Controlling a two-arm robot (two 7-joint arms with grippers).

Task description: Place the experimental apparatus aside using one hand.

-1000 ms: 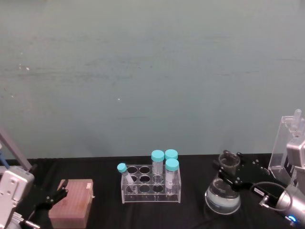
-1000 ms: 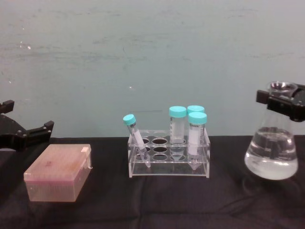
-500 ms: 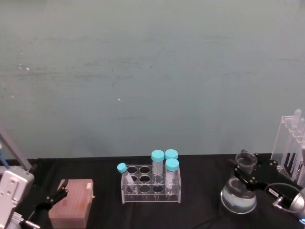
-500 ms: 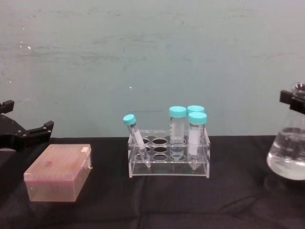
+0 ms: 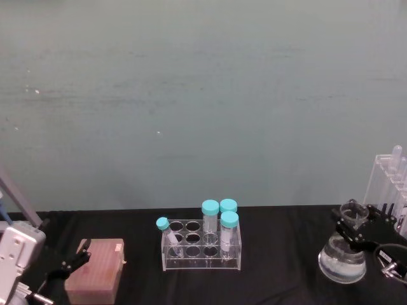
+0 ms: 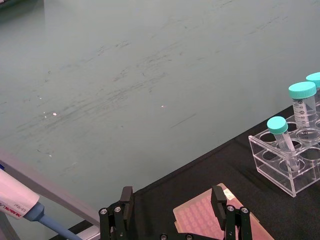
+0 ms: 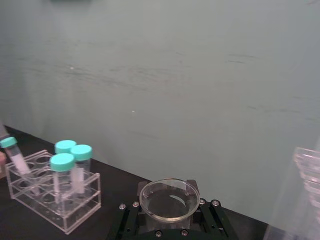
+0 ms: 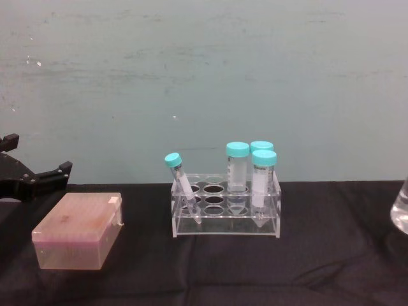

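Right gripper (image 5: 357, 229), jaws closed around the neck of the conical flask (image 5: 343, 257), shown at the far right end of the black table (image 5: 280, 279). Over the past second the flask has travelled steadily rightward, away from the clear tube rack (image 5: 201, 245) at the table's centre; it now stands well apart from that rack and just beside the tall acrylic rack of long glass tubes (image 5: 388, 190), which lies behind and to the right of the flask. In the right wrist view the flask mouth (image 7: 169, 199) sits ringed between the black fingers (image 7: 131, 216), confirming the grasp. In the chest view only a sliver of the flask body (image 8: 401, 210) shows at the right border.

Interpretation: the transfer aside appears nearly complete; lowering and release look to be what remains. Whether the base already rests on the cloth cannot be told.

Clearances, relative to the flask: little room remains to the right, where the tall acrylic rack stands close; a further sideways push risks contact with it. To the left, bare table extends as far as the clear tube rack with its teal-capped tubes (image 5: 219, 219). The pink tip box (image 5: 95, 270) lies beyond that rack, far left, beside the left gripper (image 6: 172, 212), which hangs parked with jaws spread and nothing held.
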